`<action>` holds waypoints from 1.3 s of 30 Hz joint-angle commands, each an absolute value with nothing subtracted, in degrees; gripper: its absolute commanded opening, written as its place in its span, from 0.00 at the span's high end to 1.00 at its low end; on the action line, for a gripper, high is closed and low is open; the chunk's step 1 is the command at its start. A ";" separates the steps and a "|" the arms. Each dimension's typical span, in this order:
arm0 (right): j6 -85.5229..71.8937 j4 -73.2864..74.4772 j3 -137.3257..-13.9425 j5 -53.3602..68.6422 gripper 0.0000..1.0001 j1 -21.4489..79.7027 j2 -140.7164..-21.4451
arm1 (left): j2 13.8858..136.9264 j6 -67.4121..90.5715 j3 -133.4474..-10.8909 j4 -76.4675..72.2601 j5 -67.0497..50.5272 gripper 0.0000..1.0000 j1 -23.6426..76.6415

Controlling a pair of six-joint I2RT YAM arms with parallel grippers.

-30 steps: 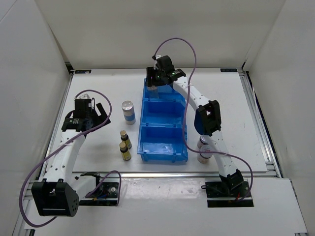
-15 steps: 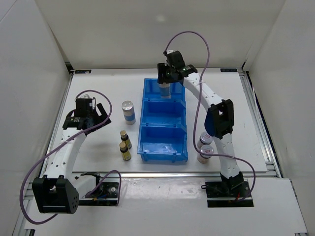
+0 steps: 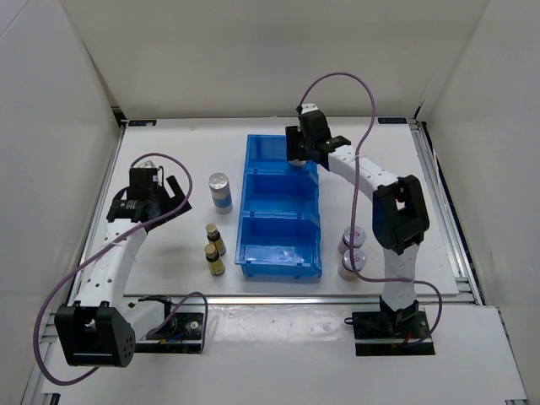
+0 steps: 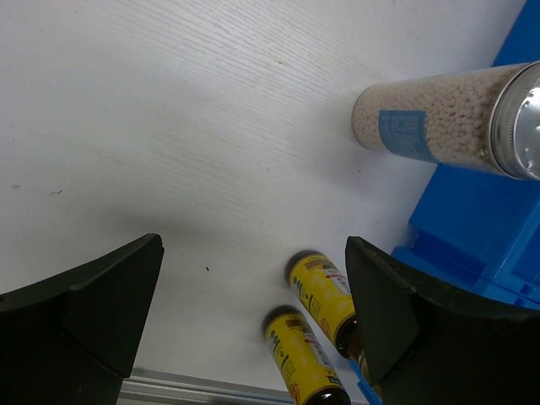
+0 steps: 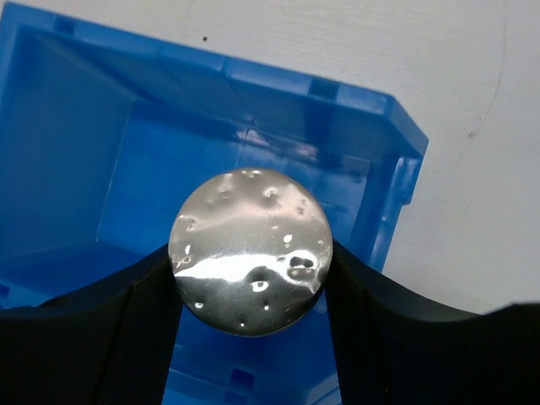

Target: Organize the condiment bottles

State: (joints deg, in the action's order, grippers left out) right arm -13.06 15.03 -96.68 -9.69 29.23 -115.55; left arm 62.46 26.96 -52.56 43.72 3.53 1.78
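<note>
Right side. My right gripper (image 5: pixel 251 253) is clamped on a cylinder (image 5: pixel 251 245), one finger on each flank just under its silver top. It hangs upright over the far compartment of the bin (image 5: pixel 80 169), toward that compartment's right-hand near corner. I cannot tell whether its base is on the floor of the compartment or above it; the lid hides everything below.

Left side. My left gripper (image 4: pixel 255 253) is spread wide and holds nothing, hovering over the table (image 4: pixel 169 110). Beyond my fingers stands the second cylinder (image 4: pixel 439 122), beside the bin's left wall. Two amber bottles (image 4: pixel 325 291) stand close together, nearer in.

Elsewhere, from above: two jars (image 3: pixel 352 251) stand together on the table right of the bin, by my right arm. The middle and near compartments look bare.

Step in hand, as I judge it: placing the first cylinder into the far compartment. One of six is being sorted; five are outside the bin.

Next move calls for: bring it in from the corner so the base clears the wall, lower straight until it sits flat, then part the fingers and lift vertically so the tall body isn't tipped. The second cylinder needs room beside it.
</note>
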 commanded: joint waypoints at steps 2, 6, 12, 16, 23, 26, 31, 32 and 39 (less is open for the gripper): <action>-13.71 9.57 -95.27 -10.46 1.00 29.27 -109.08 | 62.23 26.63 -55.55 43.95 2.11 0.00 2.02; -12.48 12.47 -93.78 -10.99 1.00 29.27 -107.05 | 62.23 26.63 -55.02 43.95 2.72 0.00 2.02; -11.95 13.00 -87.11 -10.46 1.00 29.79 -102.67 | 62.23 26.63 -55.02 43.95 3.25 0.00 2.02; -11.95 12.48 -84.56 -10.46 1.00 29.79 -101.87 | 62.23 27.15 -54.49 43.95 3.25 0.00 2.02; -10.64 13.18 -88.06 -10.46 1.00 30.32 -103.88 | 63.28 33.04 -55.02 43.95 2.64 0.00 2.02; -10.11 13.71 -88.07 -10.46 1.00 30.32 -103.89 | 63.81 36.29 -55.02 43.95 2.64 0.00 2.02; -9.49 13.01 -89.37 -10.99 1.00 30.32 -104.41 | 64.86 37.97 -55.54 43.95 1.23 0.00 1.50; -8.88 13.01 -89.91 -11.51 0.96 30.32 -104.94 | 64.86 36.84 -55.55 43.95 0.45 0.00 1.49; -10.80 22.84 -97.55 -12.66 0.45 30.32 -107.14 | 65.39 31.30 -59.85 40.96 0.44 0.00 1.49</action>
